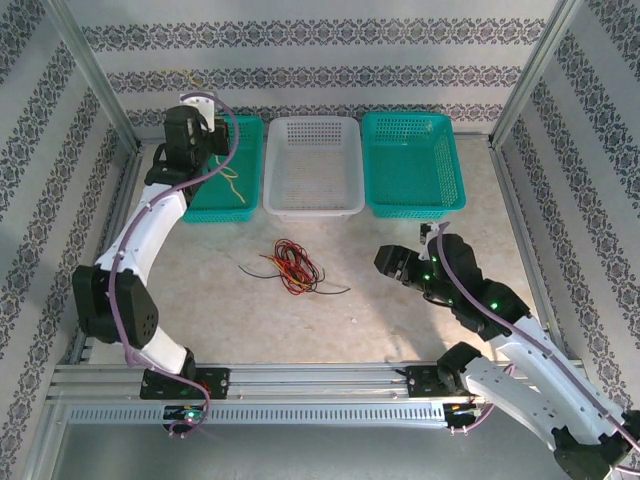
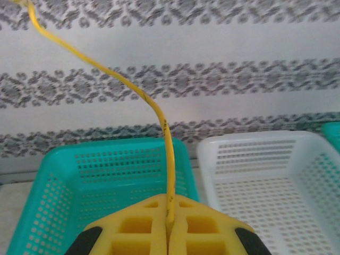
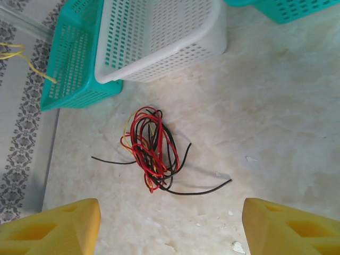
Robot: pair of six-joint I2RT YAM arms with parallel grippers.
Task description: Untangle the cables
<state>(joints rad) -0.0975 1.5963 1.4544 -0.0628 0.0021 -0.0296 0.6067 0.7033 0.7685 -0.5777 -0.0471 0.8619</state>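
Red, black & yellow cables [image 1: 295,267] lie tangled mid-table [image 1: 400,310]. L gripper [image 2: 169,220], at 11 o'clock from the tangle, has fingers pressed together pinching one yellow cable [image 2: 169,170] over a teal basket [image 1: 215,212]. R gripper [image 3: 171,208], at 3 o'clock from the tangle, has jaws spread wide.

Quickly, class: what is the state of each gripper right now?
Left gripper: closed on the thin yellow cable.
Right gripper: open, holding nothing.

Left pincer [image 2: 169,215] clamped high, right pincer [image 3: 171,218] spread low
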